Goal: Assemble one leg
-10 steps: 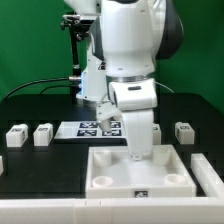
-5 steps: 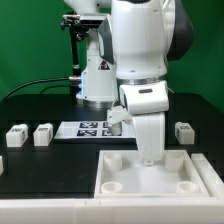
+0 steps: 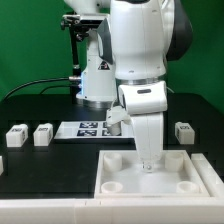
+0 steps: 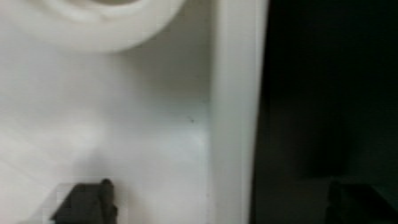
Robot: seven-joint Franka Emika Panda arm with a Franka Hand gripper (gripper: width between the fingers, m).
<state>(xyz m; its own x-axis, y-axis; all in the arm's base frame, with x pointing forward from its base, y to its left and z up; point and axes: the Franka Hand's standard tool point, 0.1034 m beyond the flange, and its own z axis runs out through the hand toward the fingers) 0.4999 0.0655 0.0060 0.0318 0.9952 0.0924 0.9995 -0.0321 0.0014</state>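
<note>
White plastic parts lie on the black tabletop (image 3: 30, 108). The large square panel (image 3: 128, 172) sits at the front of the exterior view, with round sockets at its corners. One corner socket (image 4: 98, 14) fills an edge of the wrist view.

Arm position: the white robot arm (image 3: 138, 45) reaches straight down. Its gripper (image 3: 150, 165) is lowered onto the panel near the far rim. The exterior view does not resolve the separate fingertips.

Gripper state: released. In the wrist view the gripper (image 4: 210, 203) shows two dark fingertips (image 4: 84, 201) spread wide apart. The panel's raised rim (image 4: 237, 100) runs between them, with a visible gap on each side. One fingertip stands over the panel's white floor, the other over the dark tabletop (image 4: 329, 100). Nothing is clamped between them.

Leg locations: three small white oblong blocks rest on the tabletop behind the panel, all well apart from the gripper.
- The first leg (image 3: 15, 135) lies at the exterior view's far left.
- The second leg (image 3: 42, 133) lies just beside it, between it and the marker board (image 3: 88, 128).
- The third leg (image 3: 183, 131) lies at the exterior view's right, beyond the arm.

The marker board lies flat, partly hidden by the arm. A green wall (image 3: 30, 40) closes the background.
</note>
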